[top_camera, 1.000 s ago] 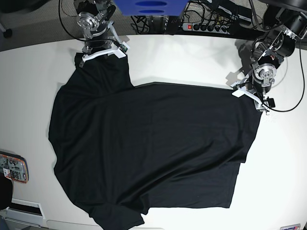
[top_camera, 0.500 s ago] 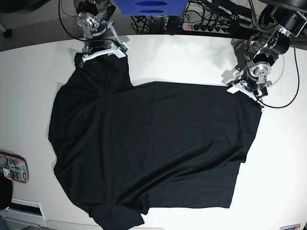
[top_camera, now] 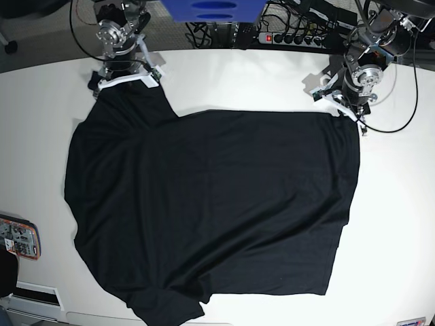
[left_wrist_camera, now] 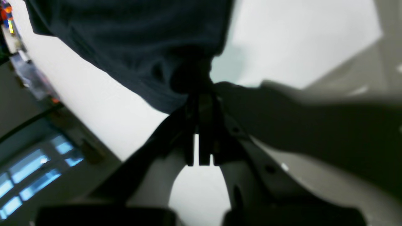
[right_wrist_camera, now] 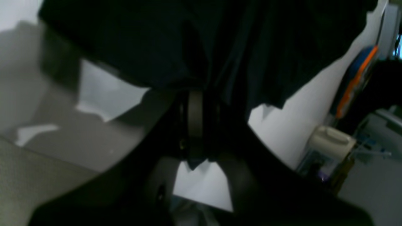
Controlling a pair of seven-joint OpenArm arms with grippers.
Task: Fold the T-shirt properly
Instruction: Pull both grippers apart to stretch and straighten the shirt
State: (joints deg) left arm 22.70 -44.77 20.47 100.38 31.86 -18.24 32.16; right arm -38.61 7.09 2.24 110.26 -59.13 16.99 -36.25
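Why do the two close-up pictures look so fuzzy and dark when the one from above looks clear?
Base view: evenly lit and sharp, the black T-shirt clear against the white table. Left wrist view: blurry, the left gripper and cloth out of focus. Right wrist view: darkest and also soft, the right gripper nearly lost in shadow under the cloth.

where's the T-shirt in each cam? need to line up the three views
Base: the T-shirt fills the middle of the white table, far corners pinched by both grippers.
Left wrist: across the top left, its edge clamped in the left gripper.
Right wrist: across the whole top, hanging into the right gripper.
Shared landmark: the orange-edged device at the base view's left edge, seen at right in right wrist but not in left wrist.
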